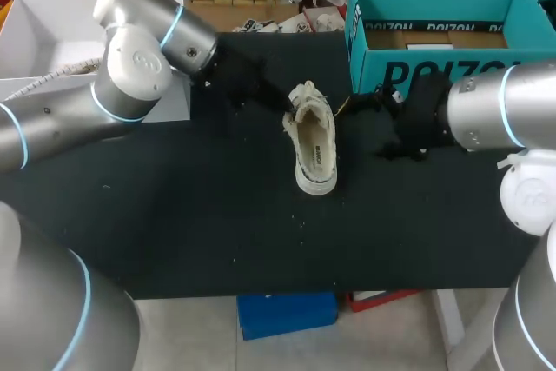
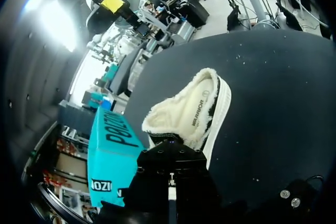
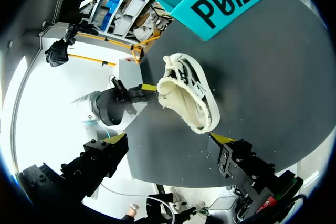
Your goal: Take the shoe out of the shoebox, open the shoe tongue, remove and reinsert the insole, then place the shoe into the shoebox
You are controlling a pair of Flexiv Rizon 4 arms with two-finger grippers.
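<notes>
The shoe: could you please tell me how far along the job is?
Done: the shoe is out of the shoebox, on the table. In hand: the left gripper is at the shoe's collar; the right gripper hangs open. The insole lies inside; whether it was already removed I cannot tell. Reboxing remains.

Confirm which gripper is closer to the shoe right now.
Left. The left gripper is right at the far end of the shoe, seemingly touching it. The right gripper, open, sits off the shoe's side with a gap, by the shoebox.
</notes>
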